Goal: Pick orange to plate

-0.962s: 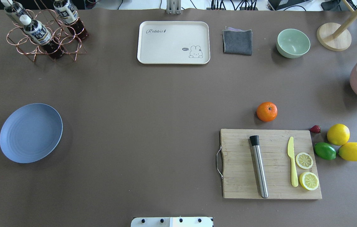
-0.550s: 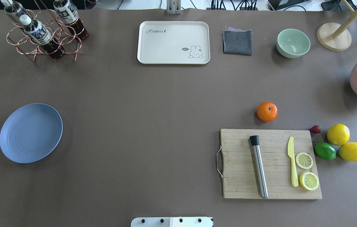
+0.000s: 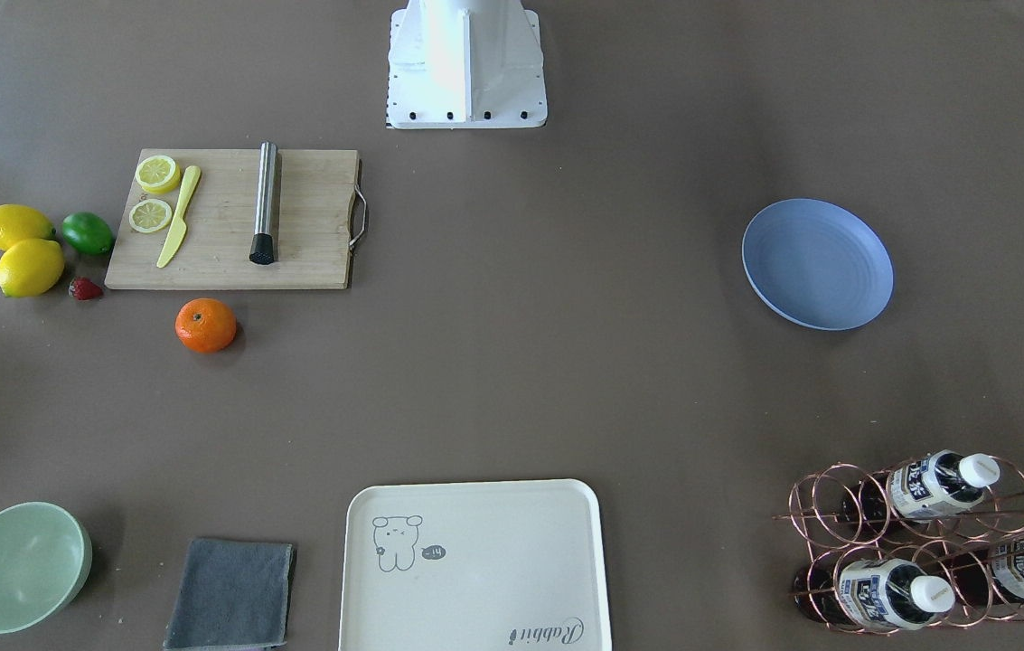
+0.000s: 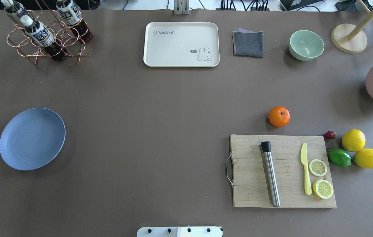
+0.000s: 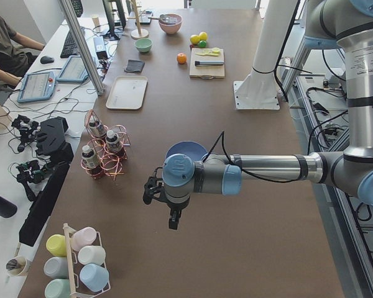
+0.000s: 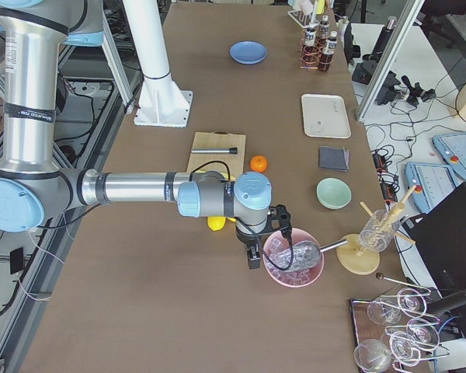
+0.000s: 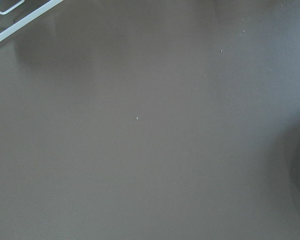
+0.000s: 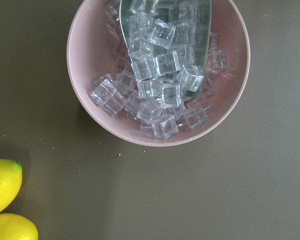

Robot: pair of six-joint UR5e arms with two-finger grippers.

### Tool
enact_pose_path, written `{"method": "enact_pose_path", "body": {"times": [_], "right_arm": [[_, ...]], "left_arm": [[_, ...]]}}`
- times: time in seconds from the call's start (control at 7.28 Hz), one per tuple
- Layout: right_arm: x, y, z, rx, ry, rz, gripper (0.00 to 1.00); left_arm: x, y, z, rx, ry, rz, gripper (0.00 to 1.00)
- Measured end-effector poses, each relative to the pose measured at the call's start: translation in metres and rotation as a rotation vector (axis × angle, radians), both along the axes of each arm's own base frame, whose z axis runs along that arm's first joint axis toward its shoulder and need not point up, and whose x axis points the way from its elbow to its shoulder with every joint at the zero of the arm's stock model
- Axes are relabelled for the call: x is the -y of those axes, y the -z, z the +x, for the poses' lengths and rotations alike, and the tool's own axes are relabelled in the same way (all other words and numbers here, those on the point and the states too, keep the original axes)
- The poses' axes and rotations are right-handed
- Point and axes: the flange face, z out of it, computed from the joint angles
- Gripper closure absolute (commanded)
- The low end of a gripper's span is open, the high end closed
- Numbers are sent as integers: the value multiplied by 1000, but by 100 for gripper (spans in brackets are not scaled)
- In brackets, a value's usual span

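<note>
Evidently the pick has not begun: across the matte brown table (image 4: 173,98), neither arm is near the fruit. The right gripper (image 6: 252,256) hangs over a smooth pink bowl (image 8: 82,65) of clear ice cubes (image 8: 162,34) at the table's right end. The left gripper (image 5: 172,220) hangs over the brown surface toward the left end, on the outer side of the plate. Only the side views show them, so I cannot tell whether either pair of fingers is parted or closed.

The bamboo cutting board (image 4: 252,184) lies flat, its grain showing. The plate (image 4: 32,139), round, shallow and smooth blue-lavender with faint rings, sits far to the left. The orange (image 4: 279,116), small and round with a dark stem dot, rests on the table just past the board's far edge.

Next, I judge, the right arm must travel to the orange and descend with jaws wide around a sphere that may roll.
</note>
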Motion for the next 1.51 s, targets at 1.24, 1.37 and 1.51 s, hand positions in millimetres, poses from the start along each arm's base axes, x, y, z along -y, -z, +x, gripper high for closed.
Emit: {"method": "enact_pose_path", "body": {"times": [1.24,1.37,1.51], "right_arm": [[-3,0,-2,3,10,3,0],[-4,1,-2,6,12,5,0],[-4,2,-2,10,12,7,0]], "left_arm": [[-1,10,-3,-6,10,21,2],[-2,10,-1,-6,6,23,2],[-3,11,0,-5,2,28,2]]}}
